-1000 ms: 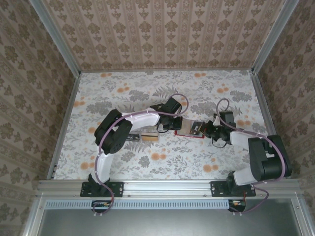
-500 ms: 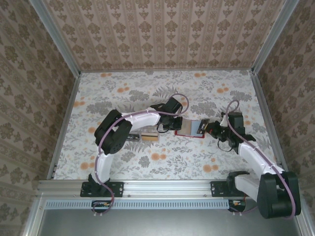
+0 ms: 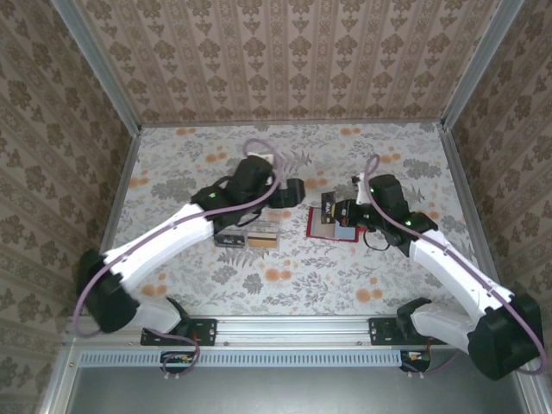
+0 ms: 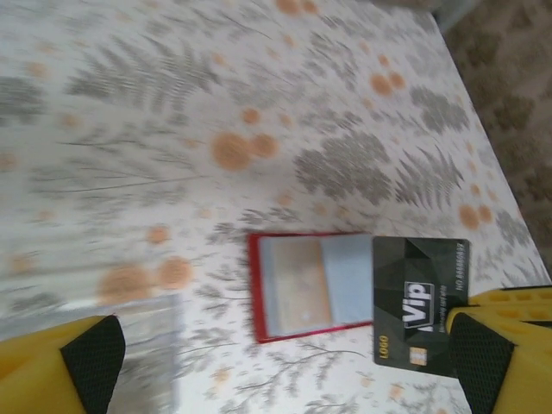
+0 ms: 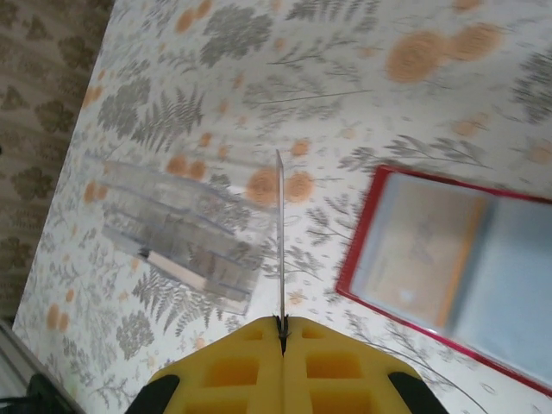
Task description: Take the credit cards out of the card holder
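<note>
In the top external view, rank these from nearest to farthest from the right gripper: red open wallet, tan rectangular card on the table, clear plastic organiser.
1. Red open wallet, just beneath the right gripper gripping a dark grey card.
2. Tan rectangular card, left of the wallet.
3. Clear plastic organiser, farthest left, beside that card.

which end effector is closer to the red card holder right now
Right. The right end effector is above the red card holder, shut on a credit card; the left end effector is open, off to its left side.
</note>
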You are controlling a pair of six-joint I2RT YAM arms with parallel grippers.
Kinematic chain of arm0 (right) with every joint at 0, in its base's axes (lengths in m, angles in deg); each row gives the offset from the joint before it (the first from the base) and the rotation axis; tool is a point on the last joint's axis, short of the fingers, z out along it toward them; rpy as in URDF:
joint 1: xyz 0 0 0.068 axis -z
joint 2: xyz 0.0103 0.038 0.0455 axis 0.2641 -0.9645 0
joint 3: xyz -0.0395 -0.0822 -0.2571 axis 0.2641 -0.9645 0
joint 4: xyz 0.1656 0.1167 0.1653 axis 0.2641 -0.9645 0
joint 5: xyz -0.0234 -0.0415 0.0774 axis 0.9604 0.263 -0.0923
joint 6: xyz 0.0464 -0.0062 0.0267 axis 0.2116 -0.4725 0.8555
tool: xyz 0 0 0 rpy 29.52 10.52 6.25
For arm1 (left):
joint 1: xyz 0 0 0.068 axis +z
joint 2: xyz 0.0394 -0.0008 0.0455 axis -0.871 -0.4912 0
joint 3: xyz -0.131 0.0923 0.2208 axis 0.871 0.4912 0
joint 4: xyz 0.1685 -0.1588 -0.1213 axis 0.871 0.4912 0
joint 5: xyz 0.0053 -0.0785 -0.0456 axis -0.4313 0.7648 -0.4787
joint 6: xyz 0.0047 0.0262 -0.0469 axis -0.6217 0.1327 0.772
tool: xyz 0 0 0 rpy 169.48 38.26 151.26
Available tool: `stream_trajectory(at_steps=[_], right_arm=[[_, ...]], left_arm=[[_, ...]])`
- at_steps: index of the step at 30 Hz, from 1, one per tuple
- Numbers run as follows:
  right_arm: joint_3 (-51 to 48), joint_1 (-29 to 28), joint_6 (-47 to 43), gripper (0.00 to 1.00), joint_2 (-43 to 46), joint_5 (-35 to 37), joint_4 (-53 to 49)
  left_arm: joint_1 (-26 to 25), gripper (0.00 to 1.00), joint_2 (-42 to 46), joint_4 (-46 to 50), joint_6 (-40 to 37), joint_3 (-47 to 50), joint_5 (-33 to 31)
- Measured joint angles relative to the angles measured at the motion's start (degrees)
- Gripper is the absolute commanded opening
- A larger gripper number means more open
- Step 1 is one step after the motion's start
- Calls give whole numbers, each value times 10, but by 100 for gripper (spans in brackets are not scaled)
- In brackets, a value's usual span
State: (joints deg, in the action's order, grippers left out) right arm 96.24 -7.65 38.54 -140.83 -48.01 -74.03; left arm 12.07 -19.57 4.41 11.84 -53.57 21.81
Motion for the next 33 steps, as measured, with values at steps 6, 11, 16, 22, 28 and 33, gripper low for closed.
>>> stream_trajectory(at_steps=[6,11,16,22,28,33], right_arm=[[116,-103,-63,0,-102,40,-31],[239,-182,-127,0,-220,67,-68],[369,-245,-204,0,-336,81,-117],[498,-306,-302,0,-442,110,-173],[593,-337,-384,0,-525,116,-222],[646,-354,-445,0,-576,136,-265]], left_arm=[[60,100,188,80,30,115,-95],[106,100,365,162,51,176,-152],[120,100,492,252,60,184,-205],[122,100,563,348,70,184,-242],[122,100,605,414,77,184,-258],[122,100,633,445,80,176,-267]])
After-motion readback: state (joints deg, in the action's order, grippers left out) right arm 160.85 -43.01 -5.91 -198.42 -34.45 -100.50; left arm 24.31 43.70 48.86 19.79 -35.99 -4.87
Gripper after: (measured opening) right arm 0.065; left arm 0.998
